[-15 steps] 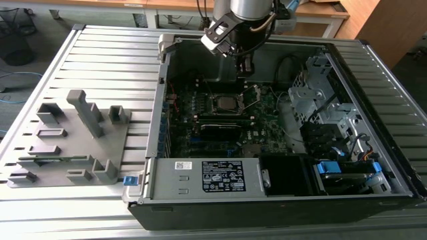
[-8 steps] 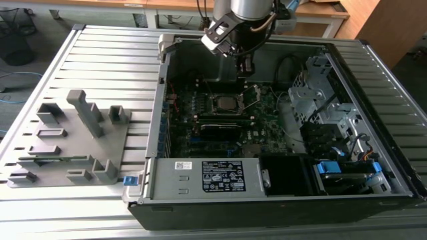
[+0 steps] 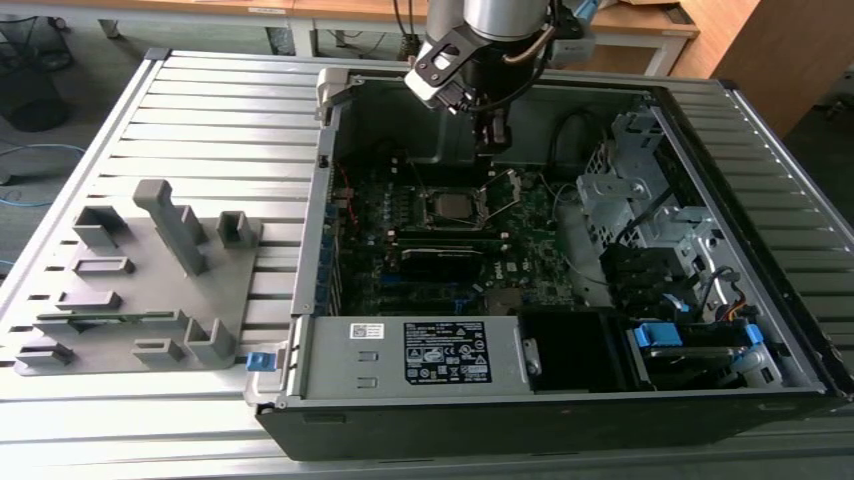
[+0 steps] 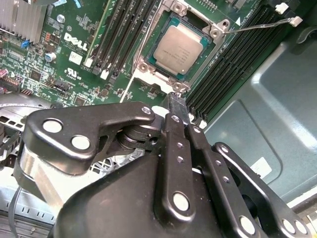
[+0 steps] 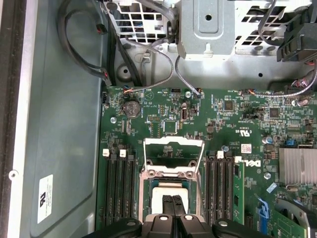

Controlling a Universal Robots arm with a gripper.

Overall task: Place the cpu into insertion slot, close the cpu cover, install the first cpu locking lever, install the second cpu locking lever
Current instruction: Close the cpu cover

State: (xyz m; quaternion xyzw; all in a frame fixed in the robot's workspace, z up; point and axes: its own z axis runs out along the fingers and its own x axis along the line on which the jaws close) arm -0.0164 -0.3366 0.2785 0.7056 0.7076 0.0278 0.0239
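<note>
Black-linked gripper [image 4: 177, 100] sits closest in the second wrist view, its two fingers pressed together with nothing between them, tips poised close over the rim of the insertion slot [image 4: 218, 33]. Just beyond those tips the cpu [image 4: 181, 48] lies flat, seated in the slot, silver face up. In the first wrist view the cpu cover [image 5: 173, 142] is swung open, clear of the chip.

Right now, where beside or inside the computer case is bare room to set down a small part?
Free: the slatted table around the grey fixture. Crowded: around the chip, near the gripper.
</note>
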